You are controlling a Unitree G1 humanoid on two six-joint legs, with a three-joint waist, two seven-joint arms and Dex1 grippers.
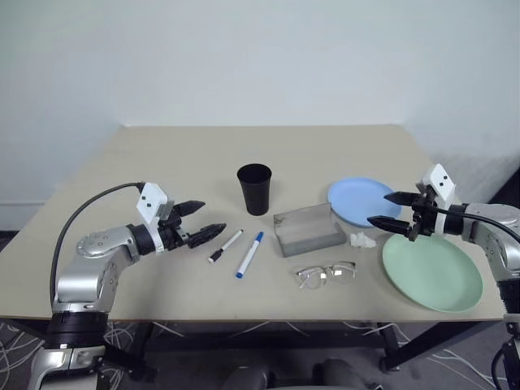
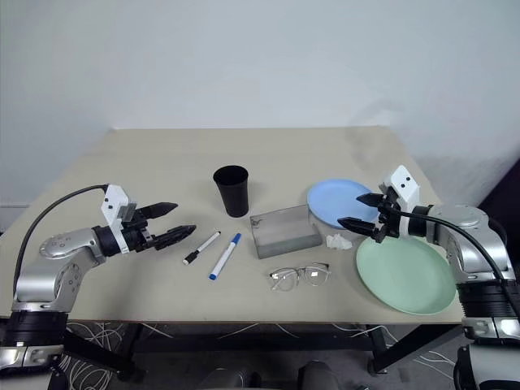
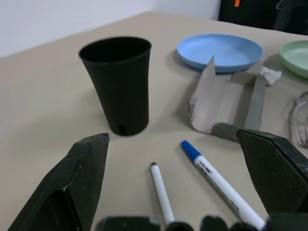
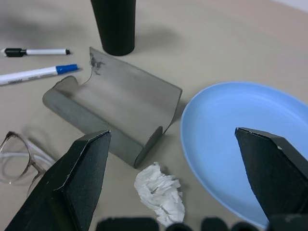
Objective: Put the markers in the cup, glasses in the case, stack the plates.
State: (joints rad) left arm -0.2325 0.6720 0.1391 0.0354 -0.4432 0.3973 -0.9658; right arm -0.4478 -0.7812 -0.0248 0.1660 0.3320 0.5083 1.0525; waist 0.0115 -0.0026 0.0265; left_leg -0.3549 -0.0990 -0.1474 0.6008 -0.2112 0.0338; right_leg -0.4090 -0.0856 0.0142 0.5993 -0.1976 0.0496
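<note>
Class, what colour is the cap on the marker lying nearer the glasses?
Blue: the slim white blue-capped marker, clearest in the left wrist view.

I see a big tan table (image 1: 162,162) standing in front of a plain white wall (image 1: 244,57). The table has dark legs (image 1: 422,345). Under it, on the floor, lie lots of thin white cables (image 1: 24,341). The light is soft and even.
</note>
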